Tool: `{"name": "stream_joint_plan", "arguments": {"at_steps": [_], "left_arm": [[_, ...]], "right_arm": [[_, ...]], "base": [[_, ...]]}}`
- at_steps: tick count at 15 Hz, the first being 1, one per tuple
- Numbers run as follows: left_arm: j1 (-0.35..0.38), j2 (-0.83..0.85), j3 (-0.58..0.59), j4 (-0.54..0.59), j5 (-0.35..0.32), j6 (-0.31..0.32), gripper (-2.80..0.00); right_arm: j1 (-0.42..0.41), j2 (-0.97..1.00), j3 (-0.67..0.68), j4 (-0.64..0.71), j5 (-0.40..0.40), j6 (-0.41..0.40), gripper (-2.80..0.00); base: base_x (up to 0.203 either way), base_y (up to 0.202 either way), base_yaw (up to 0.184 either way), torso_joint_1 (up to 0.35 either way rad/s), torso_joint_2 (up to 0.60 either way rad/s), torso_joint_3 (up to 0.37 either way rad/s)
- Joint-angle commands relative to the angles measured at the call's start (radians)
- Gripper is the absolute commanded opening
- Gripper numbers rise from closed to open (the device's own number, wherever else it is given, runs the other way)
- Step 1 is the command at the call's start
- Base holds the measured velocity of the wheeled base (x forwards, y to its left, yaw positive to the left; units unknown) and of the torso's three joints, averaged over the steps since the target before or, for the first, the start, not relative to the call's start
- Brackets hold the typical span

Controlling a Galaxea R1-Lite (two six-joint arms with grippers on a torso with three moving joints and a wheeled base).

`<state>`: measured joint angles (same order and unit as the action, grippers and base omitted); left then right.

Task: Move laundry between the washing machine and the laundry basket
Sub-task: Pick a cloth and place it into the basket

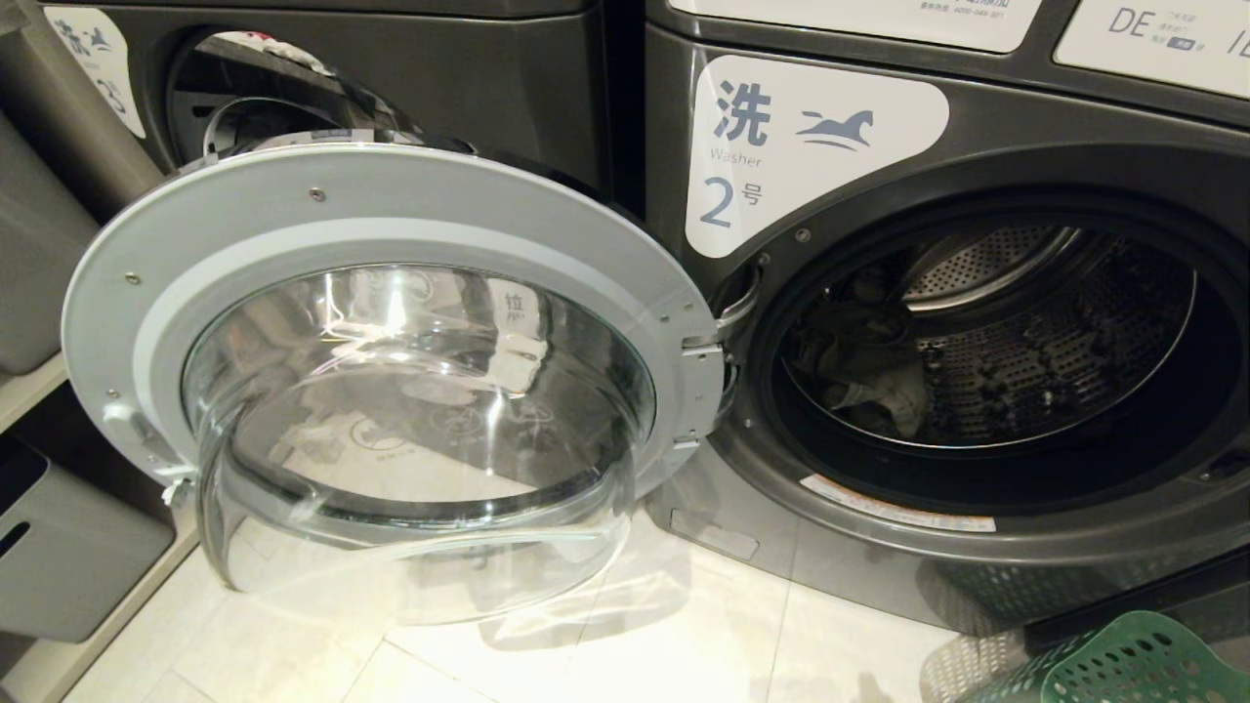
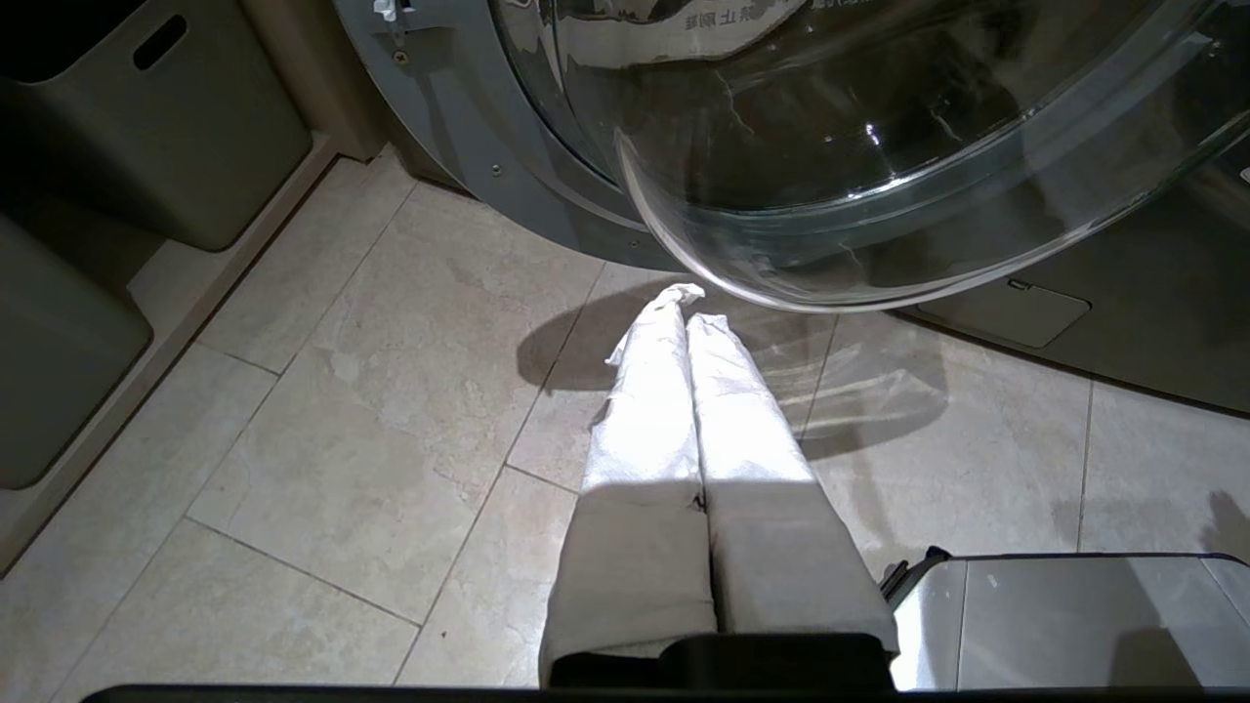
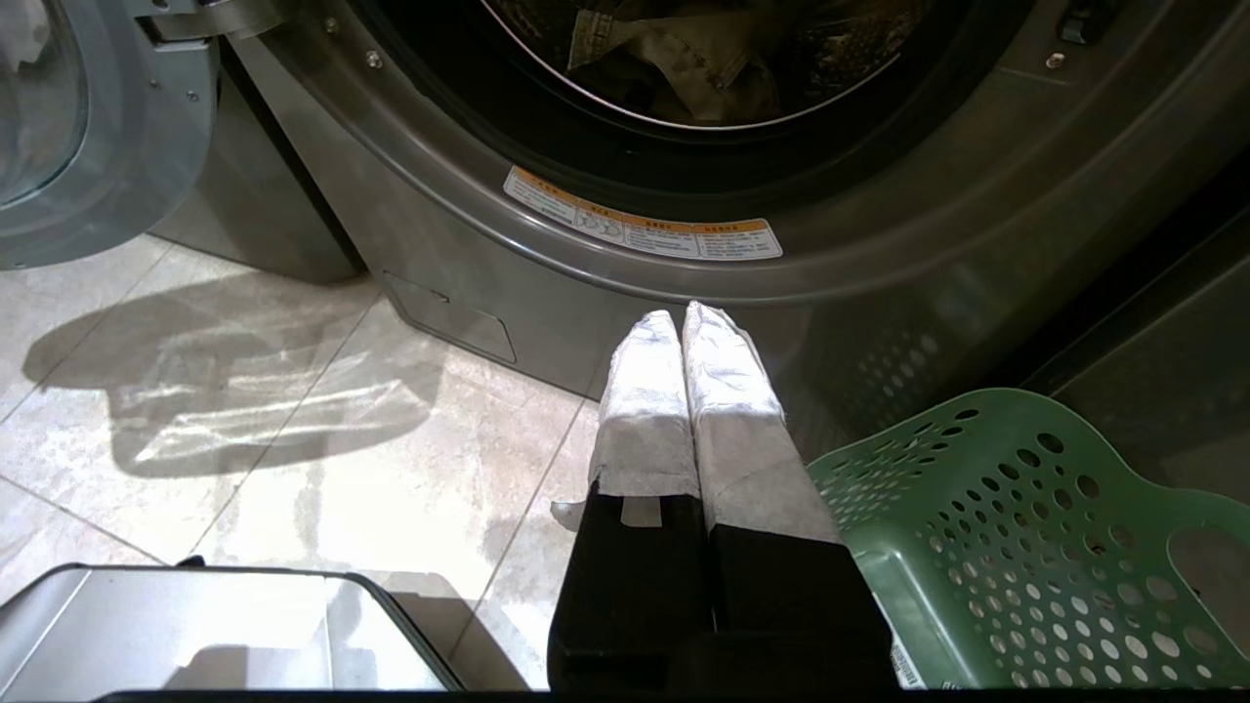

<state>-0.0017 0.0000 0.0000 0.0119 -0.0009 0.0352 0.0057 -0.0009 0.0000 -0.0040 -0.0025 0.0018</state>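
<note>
The dark grey washing machine point(image 1: 977, 547) marked 2 fills the right of the head view, its round glass door point(image 1: 391, 391) swung wide open to the left. Grey-olive laundry point(image 1: 874, 381) lies crumpled low in the steel drum; the laundry point(image 3: 684, 59) also shows in the right wrist view. The green holed laundry basket point(image 1: 1123, 664) stands on the floor at the bottom right, below the drum opening. My right gripper point(image 3: 684, 317) hangs shut and empty beside the basket point(image 3: 1025, 527), below the washer's front. My left gripper point(image 2: 688, 305) hangs shut and empty over the tiles under the door glass.
A second dark washer point(image 1: 410, 68) stands to the left, behind the open door. Grey bins point(image 1: 68, 547) with slot handles sit on shelves at the far left. Pale floor tiles point(image 1: 586, 644) run in front of the machines. My base's metal corner point(image 3: 195, 625) shows low in both wrist views.
</note>
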Motion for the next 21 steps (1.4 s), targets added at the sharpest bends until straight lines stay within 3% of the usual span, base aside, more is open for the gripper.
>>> {"name": "stream_joint_plan", "arguments": {"at_steps": [1,5,8,11,14,17,21], "left_arm": [[0.000,-0.002,0.002,0.000,0.001,-0.001,-2.80],[0.000,0.000,0.002,0.000,0.001,-0.012,-2.80],[0.000,-0.002,0.002,0.000,0.001,-0.014,-2.80],[0.000,0.000,0.002,0.000,0.001,-0.014,-2.80],[0.000,-0.002,0.002,0.000,0.001,-0.014,-2.80],[0.000,-0.002,0.002,0.000,0.001,-0.014,-2.80],[0.000,-0.002,0.002,0.000,0.001,-0.014,-2.80]], "right_arm": [[0.000,0.001,0.000,0.000,0.004,-0.012,-2.80],[0.000,0.001,-0.046,0.079,0.018,-0.157,-2.80],[0.000,0.070,-0.269,0.162,0.081,-0.178,-2.80],[0.002,0.347,-0.417,0.205,0.122,-0.169,-2.80],[0.006,0.653,-0.428,0.215,0.173,-0.179,-2.80],[0.019,0.993,-0.425,0.118,0.200,-0.191,-2.80],[0.039,1.405,-0.424,-0.208,0.211,-0.193,-2.80]], "base": [[0.000,0.000,0.000,0.000,0.00,0.000],[0.000,0.000,0.000,0.000,0.00,0.000],[0.000,0.000,0.000,0.000,0.00,0.000],[0.000,0.000,0.000,0.000,0.00,0.000],[0.000,0.000,0.000,0.000,0.00,0.000],[0.000,0.000,0.000,0.000,0.00,0.000],[0.000,0.000,0.000,0.000,0.00,0.000]]}}
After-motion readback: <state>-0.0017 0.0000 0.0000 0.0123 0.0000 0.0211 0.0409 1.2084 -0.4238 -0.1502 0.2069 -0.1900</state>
